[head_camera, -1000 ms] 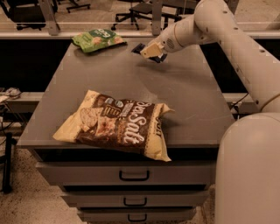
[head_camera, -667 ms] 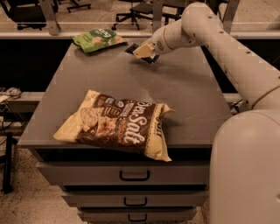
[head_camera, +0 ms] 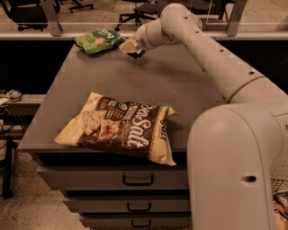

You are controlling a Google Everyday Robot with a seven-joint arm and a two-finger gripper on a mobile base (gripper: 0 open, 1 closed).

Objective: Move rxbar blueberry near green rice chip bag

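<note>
The green rice chip bag [head_camera: 96, 40] lies at the far left corner of the grey table [head_camera: 180, 85]. My gripper [head_camera: 127, 47] hangs low over the table just right of the green bag, almost touching its edge. It is shut on the rxbar blueberry [head_camera: 137, 54], of which the dark ends show on both sides of the pale fingers. My white arm reaches in from the right and crosses the far part of the table.
A large brown-and-cream "Sea Salt" bag [head_camera: 121, 128] lies at the table's front edge, partly overhanging it. Drawers [head_camera: 137, 179] sit under the tabletop. Office chairs [head_camera: 139, 9] stand behind the table. My robot body fills the lower right.
My gripper has carried the dark bar leftward along the far side of the table, from its right part to right beside the green bag.
</note>
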